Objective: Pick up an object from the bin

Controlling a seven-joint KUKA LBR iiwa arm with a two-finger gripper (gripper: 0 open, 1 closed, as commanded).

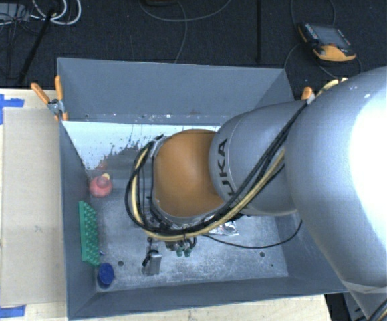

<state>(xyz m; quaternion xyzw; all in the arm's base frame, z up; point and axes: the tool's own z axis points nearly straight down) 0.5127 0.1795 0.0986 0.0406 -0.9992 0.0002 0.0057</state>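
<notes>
My gripper (153, 262) hangs low over the front middle of the bin floor, under the arm's orange cover. A small blue round cap (105, 274) lies to its left in the front left corner, apart from it. A green ridged strip (88, 231) lies along the left wall. Further back on the left sits a small pink rounded thing (100, 184). A crumpled silver piece (230, 228) peeks out from under the arm on the right of the gripper.
The arm and its cables cover the middle and right of the bin. Bare floor shows along the front wall to the right of the gripper.
</notes>
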